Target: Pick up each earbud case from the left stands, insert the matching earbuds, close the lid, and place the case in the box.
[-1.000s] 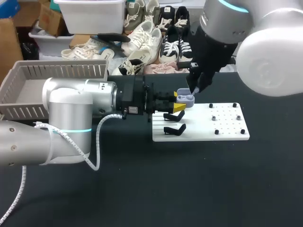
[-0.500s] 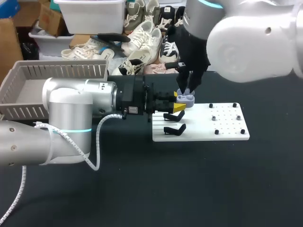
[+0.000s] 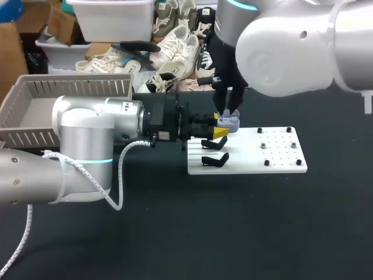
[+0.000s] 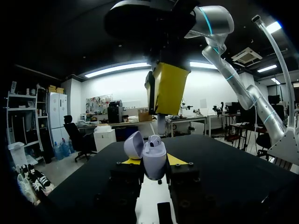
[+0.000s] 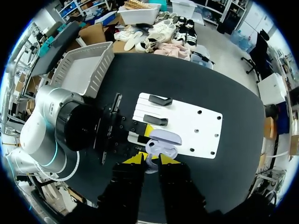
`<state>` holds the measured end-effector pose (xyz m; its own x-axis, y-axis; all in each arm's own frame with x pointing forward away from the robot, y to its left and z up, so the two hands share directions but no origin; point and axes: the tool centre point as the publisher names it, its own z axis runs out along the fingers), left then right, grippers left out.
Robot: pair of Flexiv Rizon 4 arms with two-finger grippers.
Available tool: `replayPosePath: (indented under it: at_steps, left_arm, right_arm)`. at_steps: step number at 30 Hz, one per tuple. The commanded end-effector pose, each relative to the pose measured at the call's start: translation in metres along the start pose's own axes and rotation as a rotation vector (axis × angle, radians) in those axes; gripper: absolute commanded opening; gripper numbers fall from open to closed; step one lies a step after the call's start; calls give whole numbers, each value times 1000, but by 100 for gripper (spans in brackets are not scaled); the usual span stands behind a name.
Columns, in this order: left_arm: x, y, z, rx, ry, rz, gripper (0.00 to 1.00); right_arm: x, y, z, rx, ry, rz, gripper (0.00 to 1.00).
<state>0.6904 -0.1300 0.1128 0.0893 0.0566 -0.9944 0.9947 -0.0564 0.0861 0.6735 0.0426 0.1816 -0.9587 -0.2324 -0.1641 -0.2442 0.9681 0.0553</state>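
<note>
Over the black table [image 3: 262, 221], my left gripper [image 4: 153, 161] is clamping the open case [image 3: 230, 122]. My right gripper [image 5: 149, 157] is pinching an earbud [image 4: 161, 125] above it.

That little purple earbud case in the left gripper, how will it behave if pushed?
Probably stiff: clamped in the left gripper, the earbud case shows no dent. Its smooth, curved shell looks slippery, so the earbud in the right gripper might twist it when pressed in. The open lid would likely swing on its hinge if nudged.

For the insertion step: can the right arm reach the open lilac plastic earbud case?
Likely yes: the open lilac plastic earbud case in the left pincer sits under the right pincer and its lilac earbud, nothing between.
</note>
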Motion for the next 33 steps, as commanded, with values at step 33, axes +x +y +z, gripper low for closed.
replayPosePath:
  at_steps: [33]
  left_arm:
    - [0, 1, 0, 2, -1, 0, 0]
  right_arm:
    - [-10, -3, 17, 45, -3, -7, 0]
